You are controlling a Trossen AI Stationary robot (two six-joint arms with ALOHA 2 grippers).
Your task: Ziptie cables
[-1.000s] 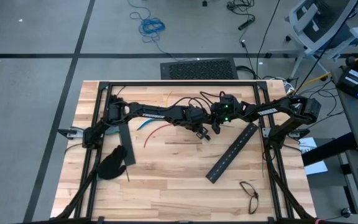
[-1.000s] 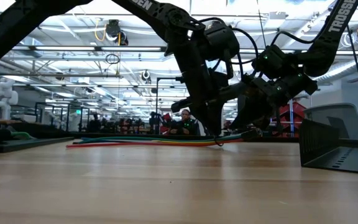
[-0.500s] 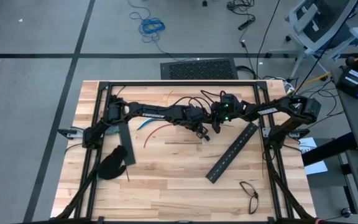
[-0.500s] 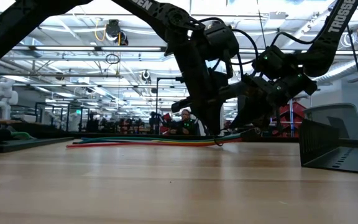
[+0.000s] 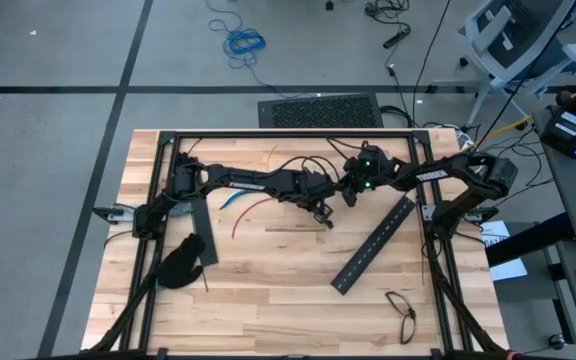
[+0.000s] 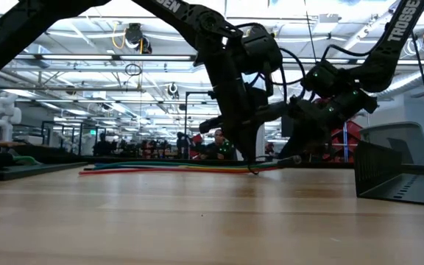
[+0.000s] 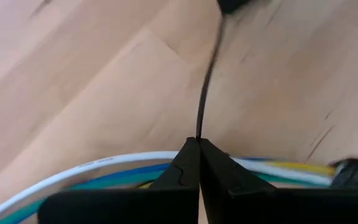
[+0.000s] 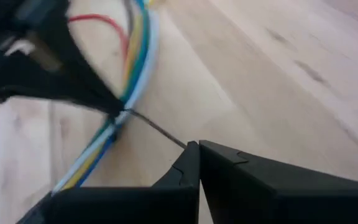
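The cables [image 5: 246, 205], a bundle of red, blue, white and yellow wires, lie flat on the wooden table [image 5: 268, 290] left of centre. In the low view the cables [image 6: 168, 168] run along the table top. My left gripper [image 5: 325, 217] is shut right over the bundle's right end [image 7: 104, 171]. A thin dark ziptie [image 7: 205, 87] runs from its fingertips to my right gripper [image 5: 351, 197], which is also shut, a short way off toward the far right. In the right wrist view the same ziptie [image 8: 157, 127] spans the gap between the two grippers. My left gripper pinches the ziptie where it meets the cables [image 7: 197, 134] between its two fingertips, coming steeply from above. The strip leaves the tips in a straight line, and the cables pass underneath on the table. My right gripper pinches the ziptie's other end [image 8: 184, 143] at its fingertips, slanting down from the table's right. The strip runs straight from there to the left gripper's fingers [image 8: 98, 99].
A long black slotted bar [image 5: 373, 245] lies diagonally right of centre; it also shows at the low view's right edge [image 6: 396, 169]. Another bar [image 5: 203, 232] and a black glove [image 5: 180, 262] lie near the left. Spectacles [image 5: 400, 310] lie at the near right. Between these things, the table's near half is bare wood.
My right gripper has rolled a little and swung slightly toward the table's far right, away from my left gripper, with the ziptie's end still between its fingers. My left gripper and the cables have stayed where they were.
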